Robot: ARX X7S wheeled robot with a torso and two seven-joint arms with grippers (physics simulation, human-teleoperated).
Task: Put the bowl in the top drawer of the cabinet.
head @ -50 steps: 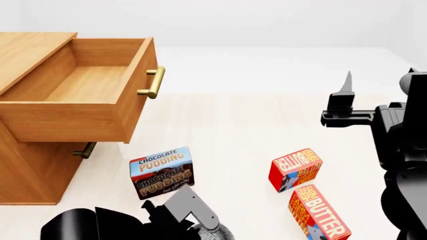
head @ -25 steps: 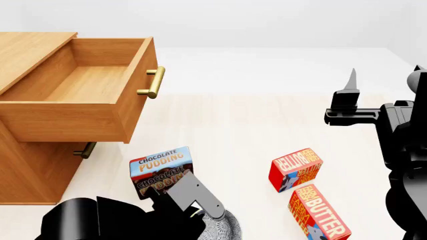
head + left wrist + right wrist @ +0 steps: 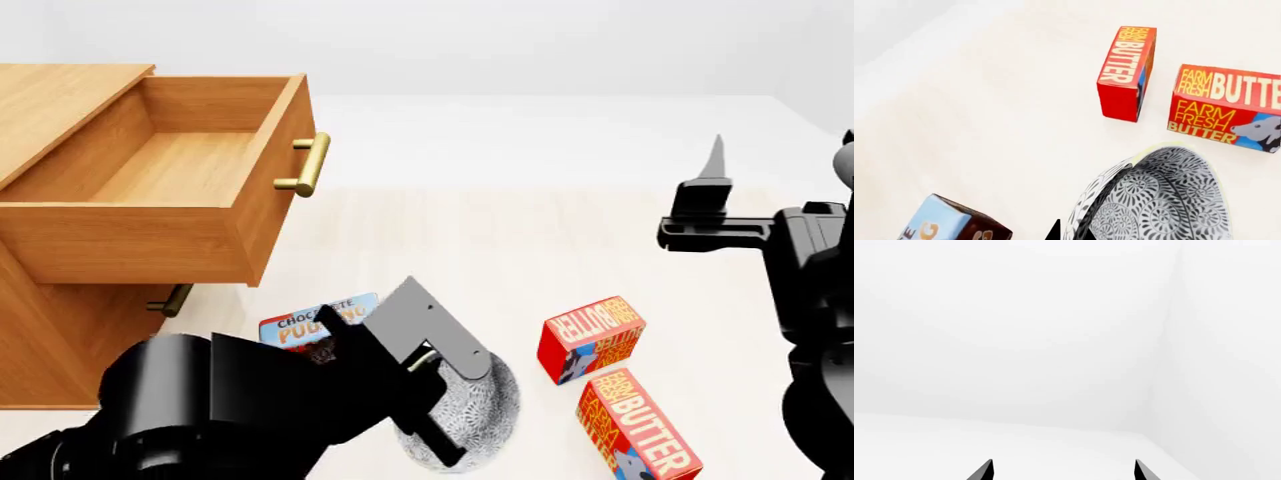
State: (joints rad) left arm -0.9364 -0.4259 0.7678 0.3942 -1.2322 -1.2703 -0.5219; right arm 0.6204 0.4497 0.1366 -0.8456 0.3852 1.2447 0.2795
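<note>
Change: left gripper (image 3: pixel 447 385) and bowl (image 3: pixel 481 415) risen since a second ago, now partly hiding pudding box (image 3: pixel 310 322).
Left gripper: clamped on bowl rim, one plate inside, one outside.
Bowl: at 6 o'clock in head view, off the floor (image 3: pixel 441 230), tilted, butter boxes (image 3: pixel 589 337) toward 3.
Top drawer (image 3: pixel 160 190): pulled open at 10 o'clock, nothing inside.
Cabinet (image 3: pixel 60 330): 9 o'clock.
Right gripper (image 3: pixel 1064 471): fingertips apart, holding nothing, raised at 3 o'clock.
</note>
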